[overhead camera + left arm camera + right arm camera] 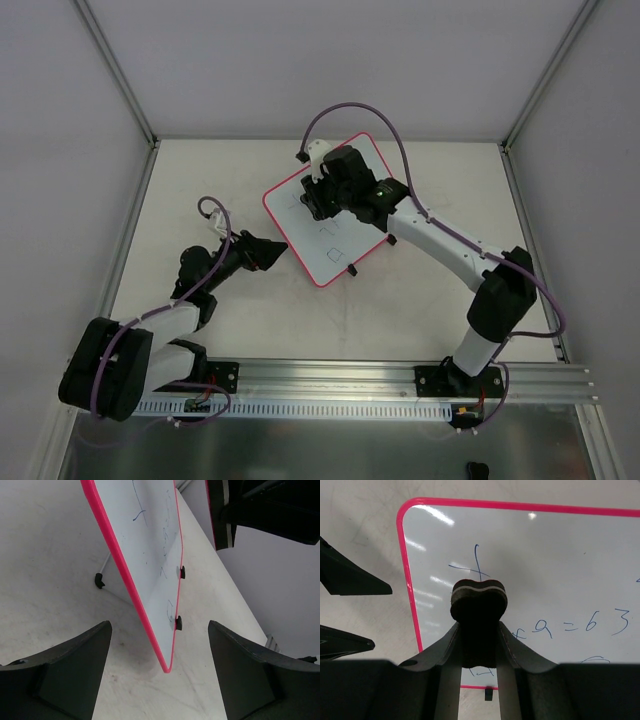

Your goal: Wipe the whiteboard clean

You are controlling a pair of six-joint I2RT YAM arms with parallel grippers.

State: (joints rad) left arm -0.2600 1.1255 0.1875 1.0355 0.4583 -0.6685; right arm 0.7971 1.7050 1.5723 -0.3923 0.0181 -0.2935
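At tabletop centre: whiteboard (pixel 322 245) stands propped up at a slant, turned diagonally, with blue pen marks on its surface.
Right gripper (pixel 479 626): jaws clamped on a dark eraser (pixel 479 597), over the whiteboard's far-left part.
Left gripper (pixel 160 626): jaws spread wide, gripping nothing, just beside the whiteboard's left edge.

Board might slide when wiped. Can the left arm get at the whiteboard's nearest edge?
Probably yes: the open left gripper faces that whiteboard edge, nothing between; the right gripper holds the eraser farther back.

"9=63" on the whiteboard (pixel 560 555)
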